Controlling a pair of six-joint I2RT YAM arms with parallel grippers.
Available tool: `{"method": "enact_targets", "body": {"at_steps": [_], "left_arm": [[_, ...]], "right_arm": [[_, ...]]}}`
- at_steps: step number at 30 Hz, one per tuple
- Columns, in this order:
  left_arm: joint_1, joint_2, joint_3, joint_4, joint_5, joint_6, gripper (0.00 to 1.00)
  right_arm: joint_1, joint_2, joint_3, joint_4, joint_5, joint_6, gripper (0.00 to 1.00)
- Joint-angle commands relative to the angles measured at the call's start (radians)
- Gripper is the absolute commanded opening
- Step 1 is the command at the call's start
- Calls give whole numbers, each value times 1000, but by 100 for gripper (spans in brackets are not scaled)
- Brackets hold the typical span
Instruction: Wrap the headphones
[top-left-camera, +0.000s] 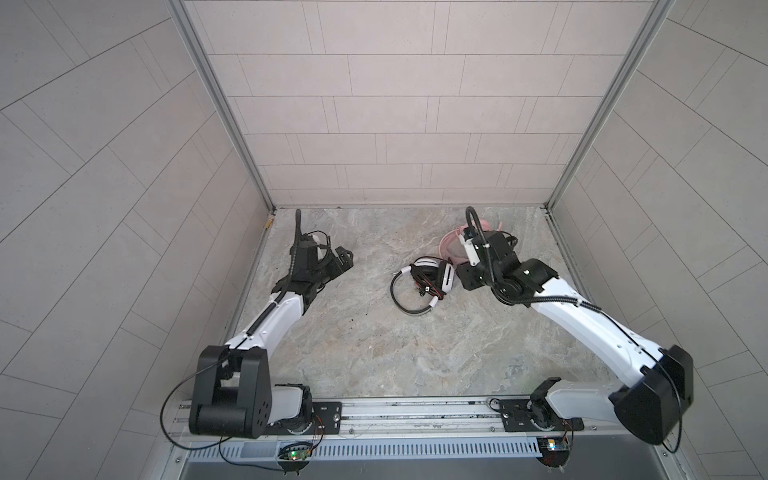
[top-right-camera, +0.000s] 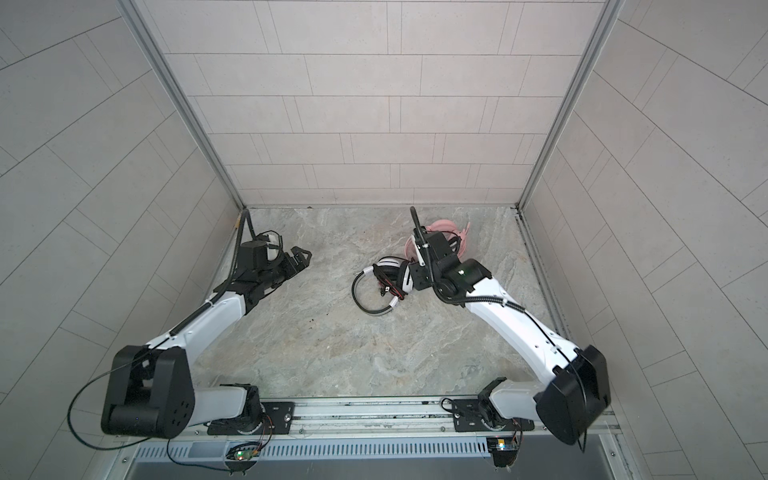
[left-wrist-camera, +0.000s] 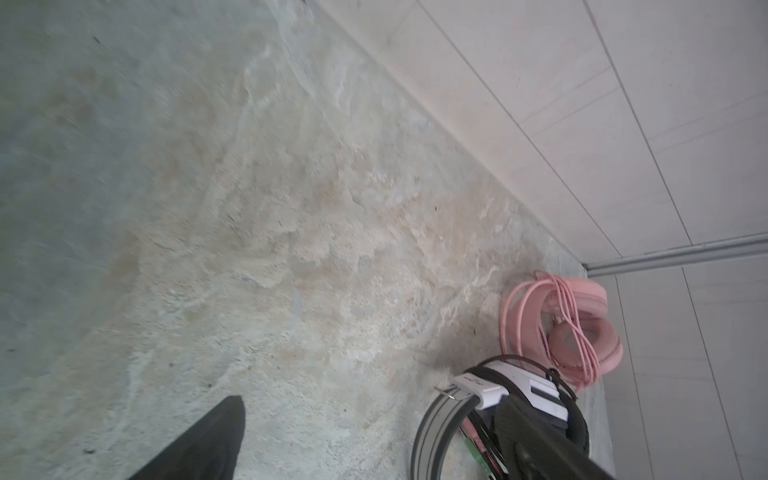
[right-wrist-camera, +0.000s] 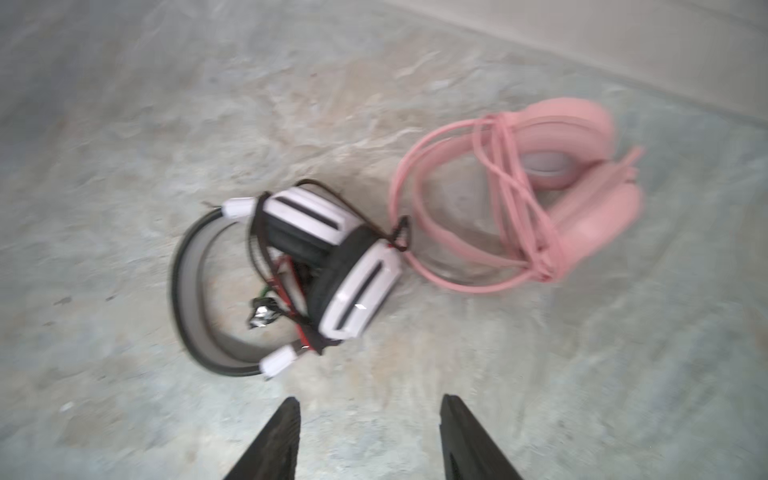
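The white-and-black headphones (top-left-camera: 419, 282) (top-right-camera: 390, 272) (right-wrist-camera: 357, 282) lie on the marbled table right of centre. Their thin black cable is wound round the ear cups, with red and green plugs loose inside the band. The pink headphones (right-wrist-camera: 582, 208) (left-wrist-camera: 582, 328) (top-right-camera: 440, 227) lie just behind them, pink cable looped around them; my right arm hides most of them in both top views. My right gripper (right-wrist-camera: 370, 399) (top-left-camera: 463, 278) hovers open and empty beside the white-and-black pair. My left gripper (top-left-camera: 345, 257) (left-wrist-camera: 374, 399) is wide open and empty, far to the left.
Tiled walls with aluminium corner posts (top-left-camera: 224, 108) close in the table at back and sides. A metal rail (top-left-camera: 407, 415) carrying both arm bases runs along the front edge. A small yellow piece (top-left-camera: 270, 220) sits in the back left corner.
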Motion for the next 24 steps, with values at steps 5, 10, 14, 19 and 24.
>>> {"method": "enact_targets", "body": {"at_steps": [5, 10, 14, 19, 24], "left_arm": [[40, -145, -237, 332, -386, 74, 100], [61, -194, -264, 321, -548, 197, 100], [66, -204, -329, 385, -660, 262, 100], [69, -106, -479, 689, -673, 404, 100], [71, 41, -525, 922, -629, 496, 100]], "right_arm": [[-189, -155, -368, 560, 435, -8, 57], [-303, -74, -573, 926, 504, -62, 59], [-339, 65, -676, 1232, 516, -144, 59], [-340, 152, -695, 1326, 497, -175, 58], [-340, 268, -769, 1573, 371, -231, 60]]}}
